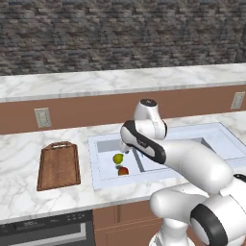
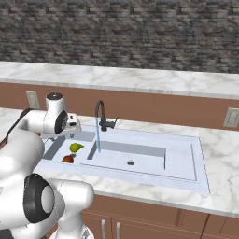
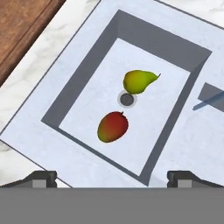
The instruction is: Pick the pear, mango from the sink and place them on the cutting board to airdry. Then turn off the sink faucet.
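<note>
Your end effector (image 3: 112,178) hangs above the sink's (image 3: 52,144) left basin with its fingers spread and nothing between them. The pear (image 3: 138,81) and mango (image 3: 113,127) lie apart on the basin floor, either side of the drain. Both look small, firm, smooth and probably wet, so expect slip; grip each across its broad middle. Basin walls leave room on every side. The board (image 1: 58,166) waits on the bench (image 1: 19,158) left of the sink; the faucet (image 2: 100,116) is running.
</note>
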Controlling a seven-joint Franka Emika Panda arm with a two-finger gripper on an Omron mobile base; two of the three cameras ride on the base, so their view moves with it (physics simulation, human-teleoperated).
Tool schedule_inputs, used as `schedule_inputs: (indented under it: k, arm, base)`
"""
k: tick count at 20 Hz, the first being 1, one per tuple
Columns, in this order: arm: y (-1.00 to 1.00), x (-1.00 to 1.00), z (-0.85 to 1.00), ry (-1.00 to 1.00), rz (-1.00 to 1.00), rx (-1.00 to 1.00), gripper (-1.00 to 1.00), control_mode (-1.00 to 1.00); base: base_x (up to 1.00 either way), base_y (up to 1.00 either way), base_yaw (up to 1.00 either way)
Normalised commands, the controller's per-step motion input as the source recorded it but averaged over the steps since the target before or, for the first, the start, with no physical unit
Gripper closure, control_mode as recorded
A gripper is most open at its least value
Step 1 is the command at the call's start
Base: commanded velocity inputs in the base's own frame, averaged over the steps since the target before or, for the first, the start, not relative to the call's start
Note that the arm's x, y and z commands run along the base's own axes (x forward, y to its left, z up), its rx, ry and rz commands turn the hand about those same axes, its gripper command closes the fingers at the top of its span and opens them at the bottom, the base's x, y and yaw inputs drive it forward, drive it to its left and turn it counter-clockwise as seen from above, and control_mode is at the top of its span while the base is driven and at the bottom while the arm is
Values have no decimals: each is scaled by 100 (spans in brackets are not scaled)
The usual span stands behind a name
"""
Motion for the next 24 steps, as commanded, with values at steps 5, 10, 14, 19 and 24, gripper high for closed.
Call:
schedule_inputs:
  k: [5,10,14,19,24]
  arm:
    - [0,3,-11,0,0,7,-100,-100]
    - [0,8,-10,0,0,3,-100,-100]
    - [0,9,-12,0,0,0,-100,-100]
    - [0,15,-13,0,0,0,-100,-100]
    - [0,19,-11,0,0,0,-100,-100]
  base:
    - [0,0,0]
    - [0,0,0]
    - [0,0,0]
    - [0,0,0]
    - [0,0,0]
